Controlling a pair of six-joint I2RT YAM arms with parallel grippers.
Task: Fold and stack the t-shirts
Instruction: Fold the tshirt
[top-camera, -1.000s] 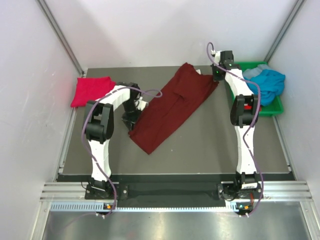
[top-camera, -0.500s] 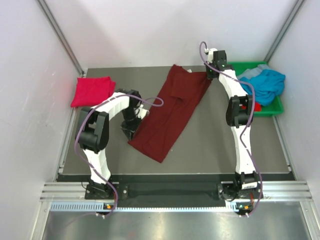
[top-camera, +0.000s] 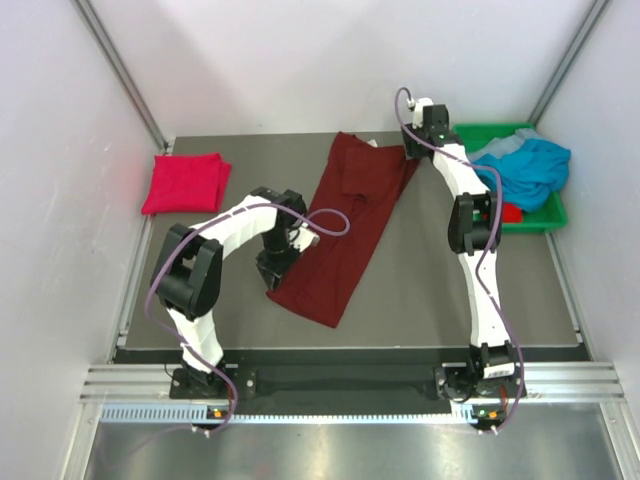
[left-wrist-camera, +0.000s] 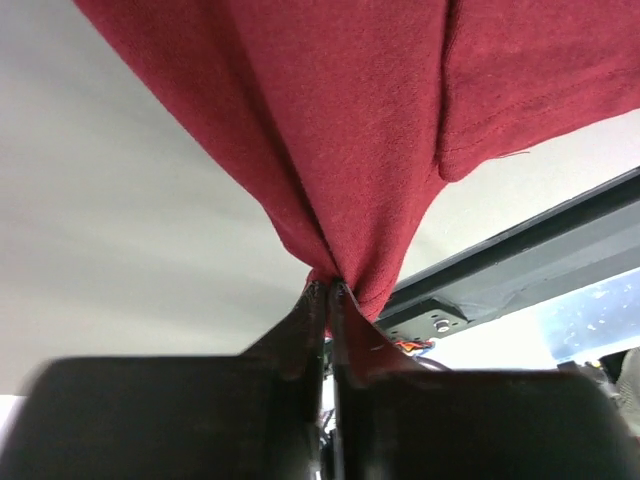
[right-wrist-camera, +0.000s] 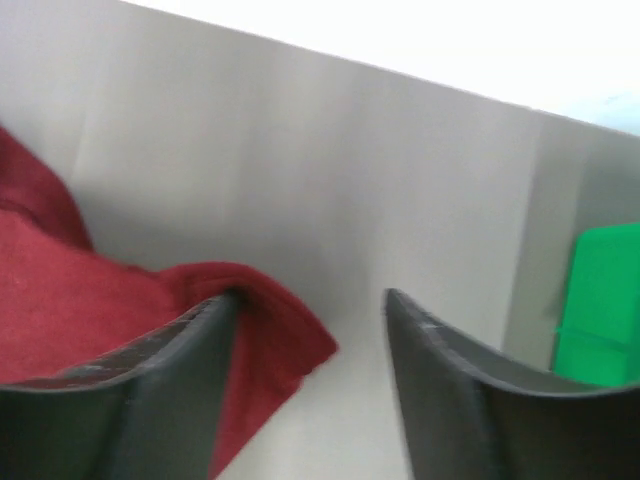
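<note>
Left gripper (left-wrist-camera: 328, 290) first: its two fingers are pressed tight together, with a pinch of the dark maroon cloth t-shirt (left-wrist-camera: 350, 120) caught between the tips. The fabric fans up and away from that pinch. From above, the grip sits on the shirt's left edge, near the end closest to the arms.

Over to the right gripper (right-wrist-camera: 312, 298): fingers spread wide, nothing clamped. A rolled corner of maroon lies against the inside of one finger, and bare table shows across the rest of the gap. That is the far end of the shirt, up toward the back of the dark grey table (top-camera: 430, 280).

The shirt itself runs as a long slanted strip from the far middle of the table down toward the near left. It is narrow and creased, not squared off. My read is that it's mid-fold at best, not a finished packet.

Now the score. The bright crimson red t-shirt (top-camera: 186, 183) lies at the far left corner as a compact folded square, well apart from the maroon one. That one looks done, and it looks like the base of the stack. The teal-blue t-shirt (top-camera: 530, 165) is a crumpled heap in the green plastic bin (top-camera: 548, 218) at the far right, untouched as far as I can judge. So one is folded, one is in hand and several are waiting. Nothing is stacked on anything yet.
</note>
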